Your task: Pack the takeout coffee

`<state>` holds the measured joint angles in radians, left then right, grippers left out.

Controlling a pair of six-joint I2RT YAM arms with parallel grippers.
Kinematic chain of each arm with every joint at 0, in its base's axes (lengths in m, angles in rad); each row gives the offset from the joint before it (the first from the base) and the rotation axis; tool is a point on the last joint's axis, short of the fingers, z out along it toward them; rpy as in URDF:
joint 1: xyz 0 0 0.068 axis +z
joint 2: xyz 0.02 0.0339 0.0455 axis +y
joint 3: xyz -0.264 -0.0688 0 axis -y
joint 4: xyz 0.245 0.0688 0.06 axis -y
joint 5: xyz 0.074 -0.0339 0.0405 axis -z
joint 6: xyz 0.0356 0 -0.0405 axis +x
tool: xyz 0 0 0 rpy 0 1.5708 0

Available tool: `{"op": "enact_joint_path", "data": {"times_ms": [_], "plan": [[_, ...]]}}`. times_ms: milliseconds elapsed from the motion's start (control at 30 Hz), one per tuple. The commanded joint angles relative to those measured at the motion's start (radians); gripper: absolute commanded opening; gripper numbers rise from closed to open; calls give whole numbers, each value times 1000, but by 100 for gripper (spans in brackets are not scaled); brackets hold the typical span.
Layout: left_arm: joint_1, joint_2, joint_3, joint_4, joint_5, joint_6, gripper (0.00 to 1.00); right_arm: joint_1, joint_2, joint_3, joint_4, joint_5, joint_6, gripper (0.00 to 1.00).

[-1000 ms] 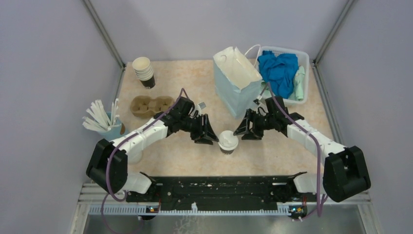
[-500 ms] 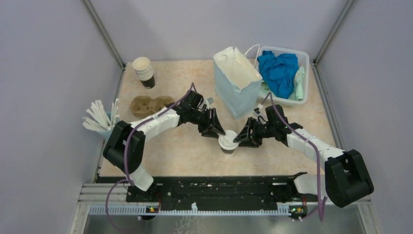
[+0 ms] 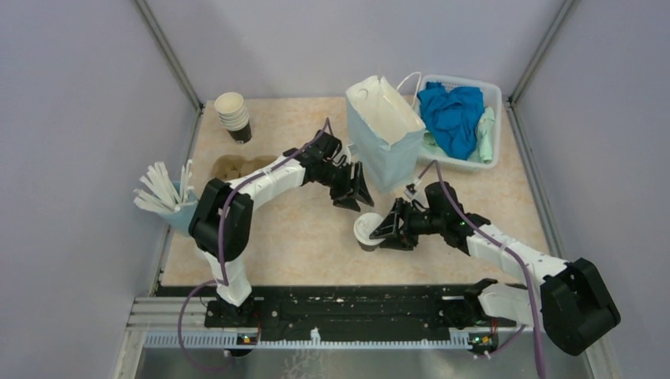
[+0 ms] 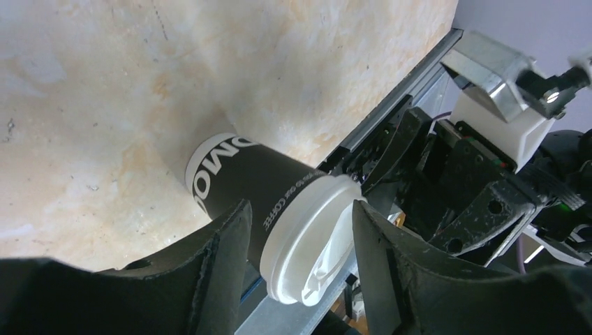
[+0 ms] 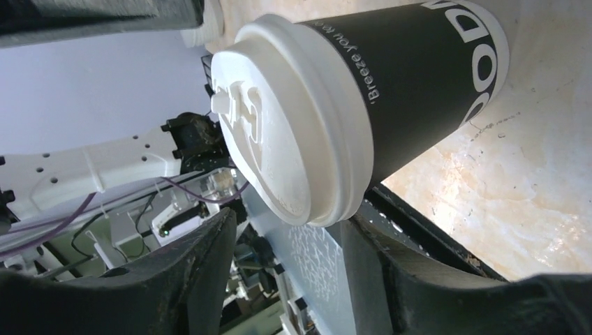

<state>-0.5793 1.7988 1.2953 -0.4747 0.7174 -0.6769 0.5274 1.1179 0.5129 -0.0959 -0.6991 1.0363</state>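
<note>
Takeout coffee (image 3: 366, 230): dark brown paper cup, round white plastic lid, upright on the beige table (image 3: 292, 237)
Left fingers (image 4: 209, 276): apart, cup just past them
Right fingers (image 5: 188, 279): apart too, right beside the lid

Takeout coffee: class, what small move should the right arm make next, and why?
Probably ease the right end effector forward until its open fingers straddle the takeout coffee, before closing. The cup stands upright and lidded on the table, just ahead of those fingertips and seemingly ungripped. The left end effector hangs apart from it, nearer the paper bag.
</note>
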Motion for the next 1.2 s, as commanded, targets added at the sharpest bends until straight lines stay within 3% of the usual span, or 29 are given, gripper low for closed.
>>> {"op": "enact_joint_path", "data": {"times_ms": [0, 167, 267, 333, 433, 500, 600, 700, 900, 1000, 1167], "plan": [[-2, 37, 87, -24, 13, 53, 64, 5, -45, -7, 12, 20, 17, 59], [1, -14, 139, -172, -106, 133, 76, -92, -74, 74, -192, 15, -141, 66], [28, -144, 38, -191, -148, 115, 89, -232, -68, 74, -213, -111, -234, 66], [45, -247, -67, -165, -131, 74, 92, -276, -8, 111, -237, -184, -317, 66], [46, -388, -246, -76, -65, -52, 89, -278, 98, 196, -297, -216, -439, 64], [44, -458, -356, 23, -11, -157, 81, -277, 138, 236, -295, -222, -466, 64], [27, -522, -458, 130, 16, -256, 65, -277, 188, 246, -219, -253, -424, 63], [-2, -495, -488, 186, 37, -288, 58, -268, 214, 235, -133, -255, -370, 62], [-73, -412, -438, 250, 17, -311, 81, -218, 246, 225, -90, -230, -345, 59], [-83, -372, -418, 226, -9, -306, 79, -216, 245, 204, -70, -217, -338, 58], [-85, -302, -361, 122, -65, -229, 66, -214, 252, 171, -50, -210, -336, 52]]}}
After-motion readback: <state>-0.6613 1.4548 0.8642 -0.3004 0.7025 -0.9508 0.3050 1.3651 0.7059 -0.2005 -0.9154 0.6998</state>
